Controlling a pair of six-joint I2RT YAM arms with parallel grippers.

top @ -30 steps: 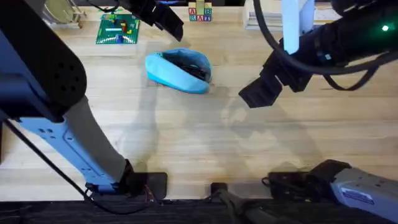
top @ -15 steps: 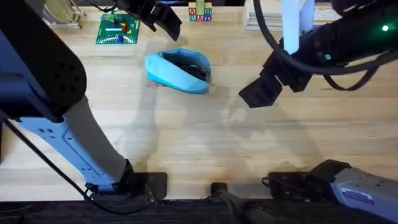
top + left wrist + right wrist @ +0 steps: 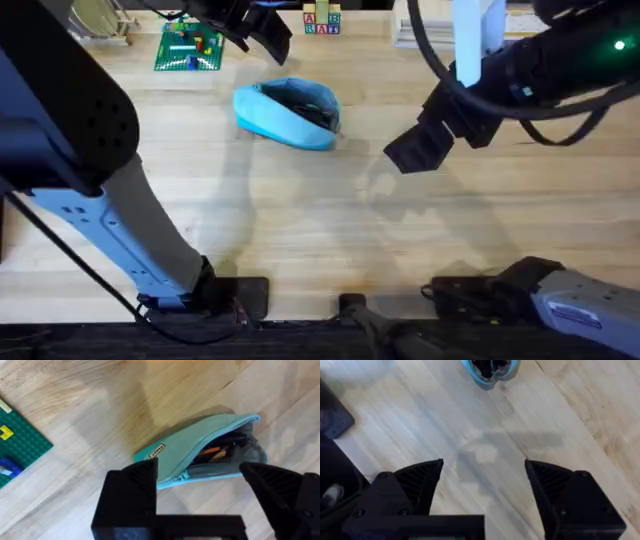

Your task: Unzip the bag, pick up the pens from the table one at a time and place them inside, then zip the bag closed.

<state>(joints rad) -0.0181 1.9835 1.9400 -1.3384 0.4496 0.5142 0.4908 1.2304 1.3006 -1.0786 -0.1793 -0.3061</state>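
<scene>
Left pincer (image 3: 200, 495): released, black fingers spread wide, nothing between them; it hangs above the bag, toward the tabletop's far edge (image 3: 262, 28).
Right pincer (image 3: 482, 485): released, fingers wide apart and empty; it hovers over bare wood right of the tabletop's middle (image 3: 415, 148), apart from the bag.
Bag (image 3: 287, 112): light blue pouch lying on the tabletop in its far half, a little left of the middle; the zipper is open along its length and the mouth gapes, dark lining showing (image 3: 210, 450). A small label sits on the outer fabric near one end.
Pens (image 3: 220, 450): dark sticks lying inside the open bag, with something orange among them; how many I cannot tell.
Tabletop (image 3: 320, 240): light wood with plank grain, bare around the bag's near side and under the right pincer.
Green plate (image 3: 188, 47): studded building plate with small coloured bricks, near the far edge, left of the bag and apart from it (image 3: 17, 445).
Letter blocks (image 3: 321, 20): small stack at the far edge, beyond the bag.
</scene>
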